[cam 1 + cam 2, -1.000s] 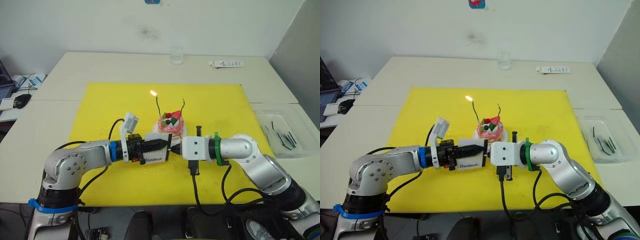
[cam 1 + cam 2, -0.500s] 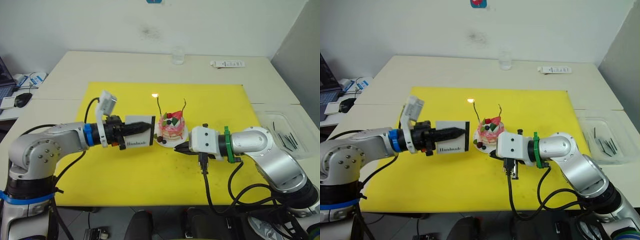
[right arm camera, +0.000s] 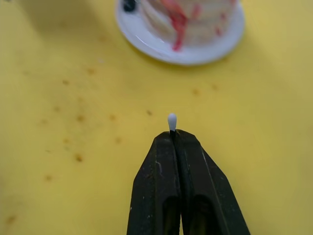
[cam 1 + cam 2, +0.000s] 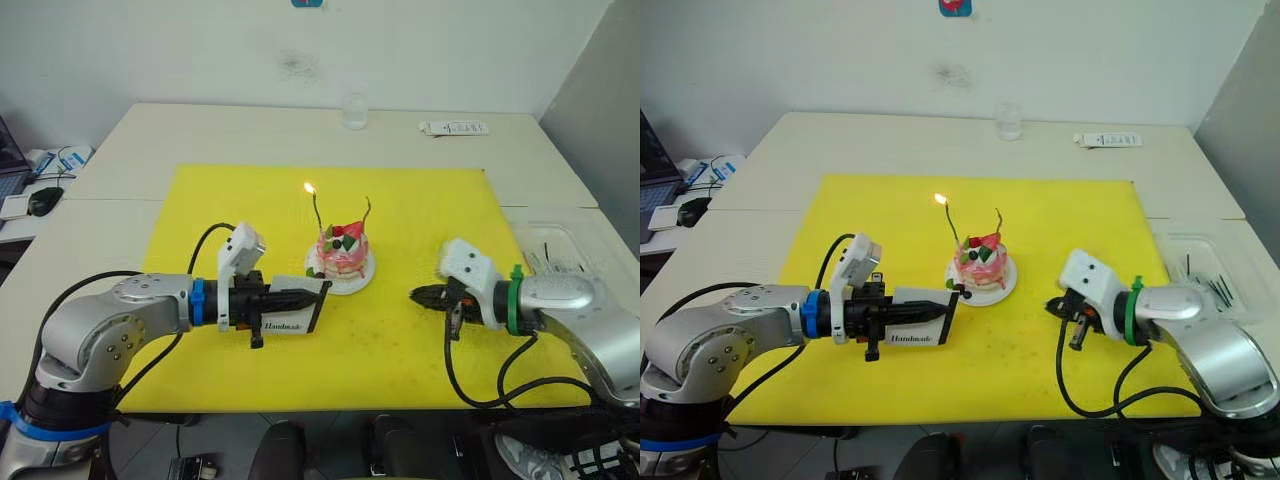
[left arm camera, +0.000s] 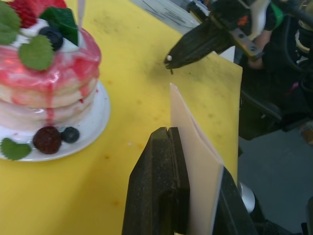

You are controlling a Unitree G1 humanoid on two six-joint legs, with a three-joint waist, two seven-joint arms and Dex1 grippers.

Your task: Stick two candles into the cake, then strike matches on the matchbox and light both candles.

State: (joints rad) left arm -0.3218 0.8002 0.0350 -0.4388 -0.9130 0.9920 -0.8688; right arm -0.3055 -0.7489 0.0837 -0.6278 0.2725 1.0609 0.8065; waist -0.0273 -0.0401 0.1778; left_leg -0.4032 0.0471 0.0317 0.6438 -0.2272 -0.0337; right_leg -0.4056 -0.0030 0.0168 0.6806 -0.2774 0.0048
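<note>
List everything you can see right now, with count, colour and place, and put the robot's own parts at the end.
Mat: 1, yellow, across the table's middle.
Cake: 1, pink, on a white plate, mid-mat.
Candles: 2, in the cake; left candle lit, right candle unlit.
Matchbox: 1, white, in the left gripper.
Match: 1, white-tipped, in the right gripper, unlit.
Glass: 1, clear, far table edge.
Remote: 1, white, far right.
Bin: 1, clear, right of mat, holding dark sticks.
Left gripper: shut on the matchbox.
Right gripper: shut on the match.
</note>
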